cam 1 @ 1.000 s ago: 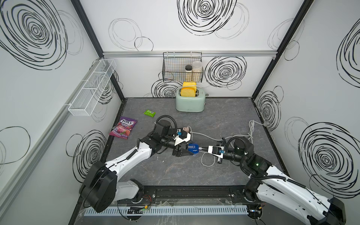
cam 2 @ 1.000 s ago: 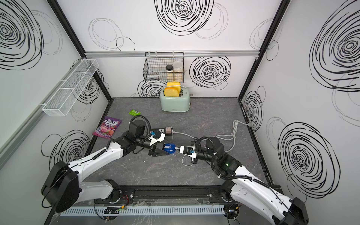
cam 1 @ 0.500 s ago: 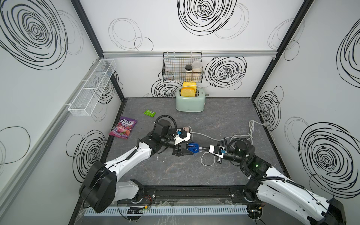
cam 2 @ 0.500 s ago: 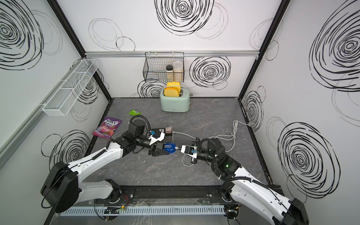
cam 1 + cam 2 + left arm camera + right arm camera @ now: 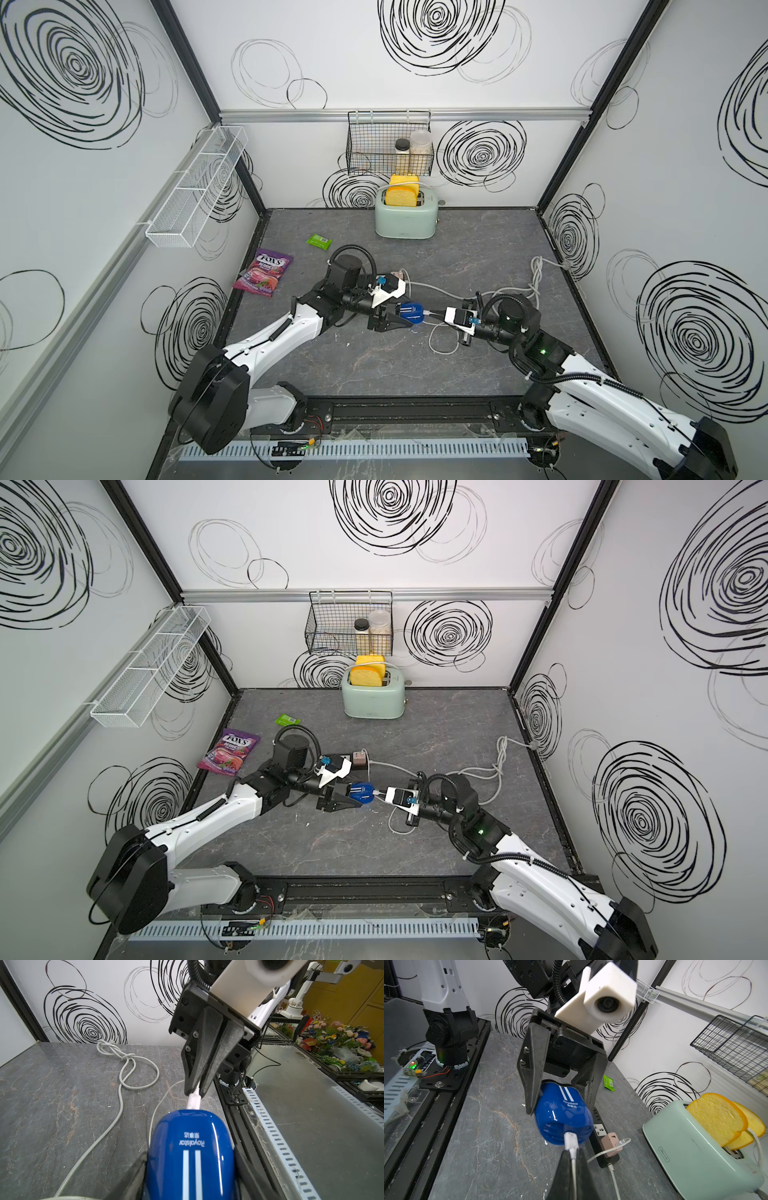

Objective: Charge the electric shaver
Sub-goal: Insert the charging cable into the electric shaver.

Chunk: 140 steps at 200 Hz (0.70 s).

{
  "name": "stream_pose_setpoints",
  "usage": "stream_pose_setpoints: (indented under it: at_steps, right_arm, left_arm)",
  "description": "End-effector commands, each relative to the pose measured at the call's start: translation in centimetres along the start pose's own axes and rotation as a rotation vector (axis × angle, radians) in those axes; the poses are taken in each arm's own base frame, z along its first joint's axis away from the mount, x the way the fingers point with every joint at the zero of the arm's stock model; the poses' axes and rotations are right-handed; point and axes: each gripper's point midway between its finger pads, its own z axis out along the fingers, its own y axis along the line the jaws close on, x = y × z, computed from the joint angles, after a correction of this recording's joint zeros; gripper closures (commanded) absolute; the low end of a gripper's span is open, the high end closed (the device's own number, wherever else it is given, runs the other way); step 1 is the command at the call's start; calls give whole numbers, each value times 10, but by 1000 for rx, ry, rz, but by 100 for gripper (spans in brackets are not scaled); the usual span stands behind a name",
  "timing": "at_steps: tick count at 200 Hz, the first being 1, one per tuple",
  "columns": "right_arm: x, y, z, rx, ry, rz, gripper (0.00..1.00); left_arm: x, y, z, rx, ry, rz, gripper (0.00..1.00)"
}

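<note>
The electric shaver is a glossy blue rounded body with two white stripes. It hangs above the grey table, and my left gripper is shut on its sides. My right gripper is shut on the white cable connector. The connector's tip meets the recessed end of the shaver; how deep it sits I cannot tell. The shaving heads are hidden.
The white cable runs from a pink plug adapter in a black power strip and loops near the middle of the table. A mint toaster stands at the back. A candy bag and a green packet lie left.
My right gripper has crept slightly toward the shaver with the connector. The left arm and the shaver have stayed where they were.
</note>
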Motion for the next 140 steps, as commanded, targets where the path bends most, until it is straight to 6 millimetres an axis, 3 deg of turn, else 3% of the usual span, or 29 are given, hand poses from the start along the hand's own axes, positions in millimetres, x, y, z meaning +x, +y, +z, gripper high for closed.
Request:
stream_pose_setpoints:
  at_steps: [1, 33, 85, 117, 140]
  right_arm:
    - [36, 46, 12, -197, 79, 76, 100]
    - [31, 32, 9, -122, 91, 98, 100]
    - [22, 10, -11, 8, 84, 98, 86]
    - [17, 3, -21, 55, 84, 93, 73]
    - [15, 1, -24, 68, 91, 87, 49]
  left_arm:
    - [-87, -54, 0, 195, -224, 401, 100]
    - [-82, -48, -6, 160, -210, 391, 100]
    - [-51, -19, -20, 25, -138, 322, 100]
    - [-38, -12, -23, -5, -123, 292, 100]
    - [-29, -6, -20, -21, -99, 270, 100]
